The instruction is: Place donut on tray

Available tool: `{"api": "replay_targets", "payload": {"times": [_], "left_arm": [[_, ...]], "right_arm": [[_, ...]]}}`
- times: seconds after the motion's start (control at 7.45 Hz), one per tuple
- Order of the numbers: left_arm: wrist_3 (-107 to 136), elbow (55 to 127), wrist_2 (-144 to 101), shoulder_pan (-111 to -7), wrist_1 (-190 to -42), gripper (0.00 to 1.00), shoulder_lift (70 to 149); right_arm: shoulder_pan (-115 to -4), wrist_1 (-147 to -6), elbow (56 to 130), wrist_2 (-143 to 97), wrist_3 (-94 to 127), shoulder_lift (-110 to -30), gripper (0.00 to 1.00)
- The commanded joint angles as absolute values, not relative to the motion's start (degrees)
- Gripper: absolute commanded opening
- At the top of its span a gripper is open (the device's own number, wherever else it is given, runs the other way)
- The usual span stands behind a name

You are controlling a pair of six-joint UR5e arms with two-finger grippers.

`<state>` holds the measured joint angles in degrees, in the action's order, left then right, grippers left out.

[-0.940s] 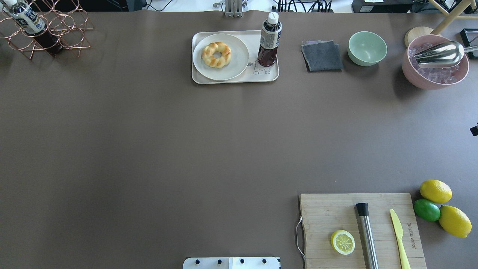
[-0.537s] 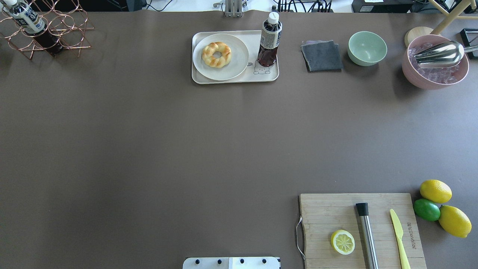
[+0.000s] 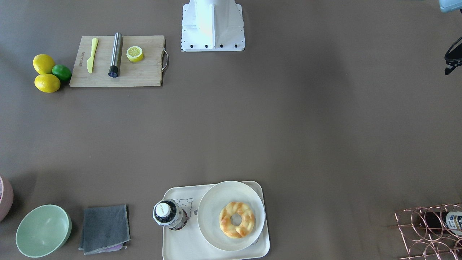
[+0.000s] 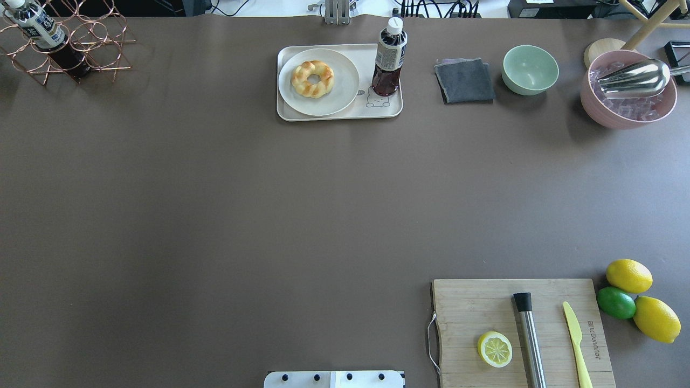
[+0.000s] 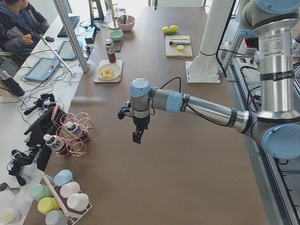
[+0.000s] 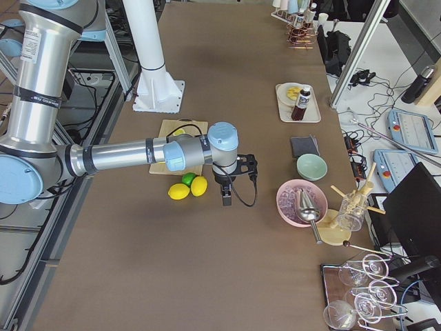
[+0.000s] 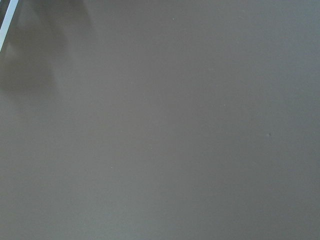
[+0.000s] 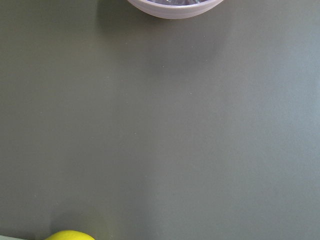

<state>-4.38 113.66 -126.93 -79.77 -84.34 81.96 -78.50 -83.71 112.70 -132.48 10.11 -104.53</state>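
The donut (image 4: 312, 78) lies on a round white plate (image 4: 340, 96), and the plate stands on the cream-white tray (image 4: 391, 109) at the far middle of the table. They also show in the front view, the donut (image 3: 237, 219) on the plate (image 3: 216, 195) on the tray (image 3: 180, 245). My left gripper (image 5: 137, 137) hangs over bare table, far from the tray. My right gripper (image 6: 226, 200) hangs next to the lemons. I cannot tell whether either is open or shut. Both wrist views show mostly bare table.
A dark drink bottle (image 4: 389, 56) stands on the tray's right part. A grey cloth (image 4: 464, 81), a green bowl (image 4: 530, 69) and a pink ice bowl (image 4: 628, 91) stand to its right. A cutting board (image 4: 485, 302) with a lemon half (image 4: 495, 349) lies near right. A wire rack (image 4: 64, 43) stands far left.
A small dark part at the overhead view's right edge has left the view. The donut, plate and tray have not moved.
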Motion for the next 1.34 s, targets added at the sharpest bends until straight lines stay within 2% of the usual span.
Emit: {"api": "replay_targets", "payload": {"times": [0.0, 1.21], "left_arm": [[-4.83, 111.8, -127.0, -79.98, -84.81, 0.98, 81.83], [-4.66, 112.94, -127.0, -83.23, -85.17, 0.98, 81.91]], "right_arm": [[-79.98, -83.67, 111.98, -132.45, 7.91, -105.64, 1.0], [-80.42, -83.67, 111.8, -132.63, 7.73, -106.0, 1.0]]}}
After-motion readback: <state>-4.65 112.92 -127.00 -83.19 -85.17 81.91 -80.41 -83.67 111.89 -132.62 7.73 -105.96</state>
